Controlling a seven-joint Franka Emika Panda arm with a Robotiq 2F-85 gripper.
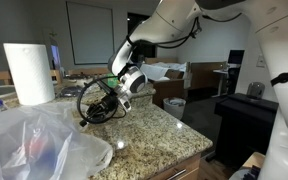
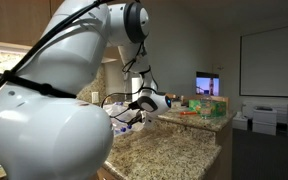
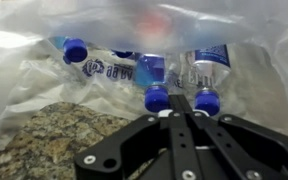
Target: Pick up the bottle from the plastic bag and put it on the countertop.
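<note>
Fingers clenched, empty, held over worktop. Bottle glimpsed as reddish blur inside bag, 12 o'clock in wrist view, behind blue-capped clear bottles. Fingers to be spread before bag mouth is entered; clear bottles to be avoided.

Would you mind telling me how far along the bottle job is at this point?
Nothing is finished yet. The claw is shut and empty, facing the plastic bag above the countertop. A reddish blur inside the bag may be the bottle. Reaching in, gripping, lifting and setting it down all remain.
</note>
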